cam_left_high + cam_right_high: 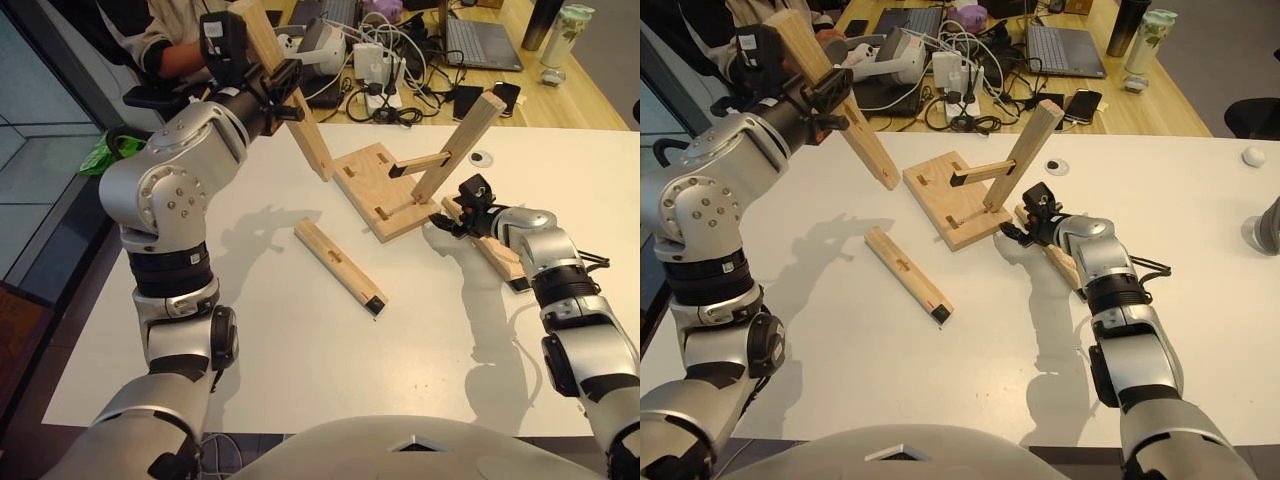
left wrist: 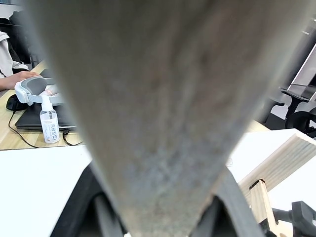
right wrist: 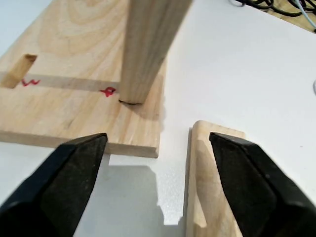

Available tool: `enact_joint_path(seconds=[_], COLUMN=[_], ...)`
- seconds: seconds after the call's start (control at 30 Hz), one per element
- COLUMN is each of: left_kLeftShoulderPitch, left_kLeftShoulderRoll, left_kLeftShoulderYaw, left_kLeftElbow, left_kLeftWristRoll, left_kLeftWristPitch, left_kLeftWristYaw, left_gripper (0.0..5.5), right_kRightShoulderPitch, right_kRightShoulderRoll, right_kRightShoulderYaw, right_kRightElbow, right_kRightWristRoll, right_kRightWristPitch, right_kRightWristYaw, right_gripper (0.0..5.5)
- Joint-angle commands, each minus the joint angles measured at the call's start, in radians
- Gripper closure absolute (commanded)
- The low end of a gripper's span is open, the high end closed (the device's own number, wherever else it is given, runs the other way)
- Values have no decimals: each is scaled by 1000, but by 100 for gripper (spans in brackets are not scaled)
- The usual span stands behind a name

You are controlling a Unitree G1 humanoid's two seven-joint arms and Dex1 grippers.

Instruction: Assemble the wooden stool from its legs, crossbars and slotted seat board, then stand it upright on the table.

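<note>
Seat board [image 1: 365, 175], standing leg [image 1: 465, 145], leg [image 1: 310, 145] in left pincer [image 1: 285, 85], two legs [image 1: 338, 263] [image 1: 503, 260] lying

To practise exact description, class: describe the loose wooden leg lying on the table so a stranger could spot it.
On the white table, find the slotted seat board near the middle. Just nearer the robot, a black-capped wooden leg lies flat. Unlike the leg standing in the board and the raised leg in the left gripper, it lies alone, touching nothing else.

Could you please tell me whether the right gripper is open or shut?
Open: the right gripper has its black fingers wide apart beside the pale wooden seat board.
</note>
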Motion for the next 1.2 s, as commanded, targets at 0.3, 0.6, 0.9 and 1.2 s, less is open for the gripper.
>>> enact_joint_path(seconds=[0.3,0.6,0.9,1.2], left_kLeftShoulderPitch=[-51,11,62,19], left_kLeftShoulderRoll=[-24,-46,-138,-213], left_kLeftShoulderYaw=[-5,16,33,21], left_kLeftElbow=[-2,-32,-85,-60], left_kLeftWristRoll=[42,83,110,130], left_kLeftWristPitch=[-6,28,41,43], left_kLeftWristYaw=[-32,15,94,124], left_gripper=[448,448,448,448], right_kRightShoulderPitch=[-83,68,245,70], right_kRightShoulderRoll=[81,79,2,85], right_kRightShoulderYaw=[-128,-109,-140,-157], right_kRightElbow=[138,-311,-575,-133], right_kRightWristRoll=[132,245,236,152], right_kRightWristPitch=[98,381,455,267], right_kRightWristYaw=[295,392,239,78], right_gripper=[165,165,165,165])
